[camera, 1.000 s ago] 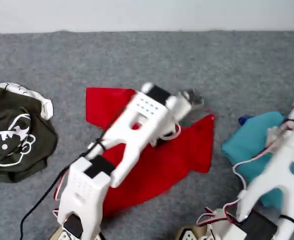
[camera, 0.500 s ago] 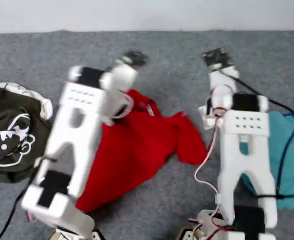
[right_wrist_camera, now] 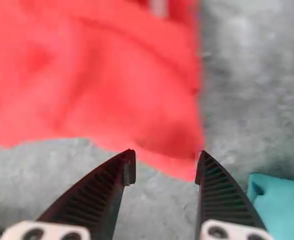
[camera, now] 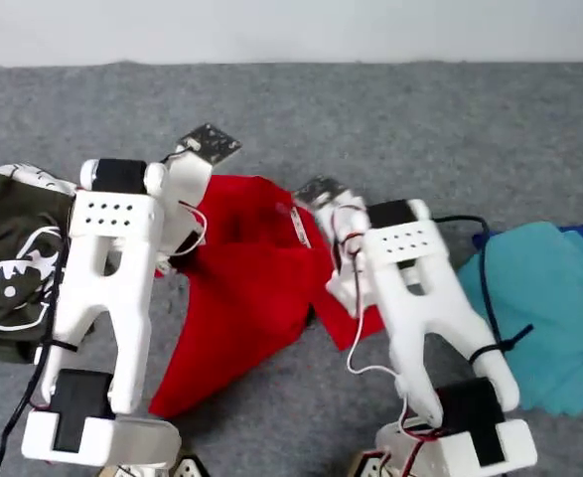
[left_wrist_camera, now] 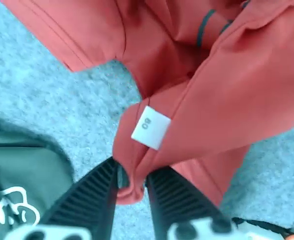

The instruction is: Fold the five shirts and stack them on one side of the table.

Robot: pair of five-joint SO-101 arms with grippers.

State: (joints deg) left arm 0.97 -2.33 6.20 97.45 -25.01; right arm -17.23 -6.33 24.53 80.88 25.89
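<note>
Five shirts lie on your grey table (camera: 390, 119). The dark printed shirt (camera: 13, 268) sits bunched just outside your left gripper (left_wrist_camera: 132, 170). That gripper is pinched tight on a fold of the red shirt (camera: 251, 288), close below its white tag (left_wrist_camera: 151, 127). The red shirt lies crumpled between the two grippers. Your right gripper (right_wrist_camera: 166, 157) is partly open and holds nothing, poised over the red shirt's edge. The teal shirt (camera: 559, 298) lies near that gripper's outer side.
</note>
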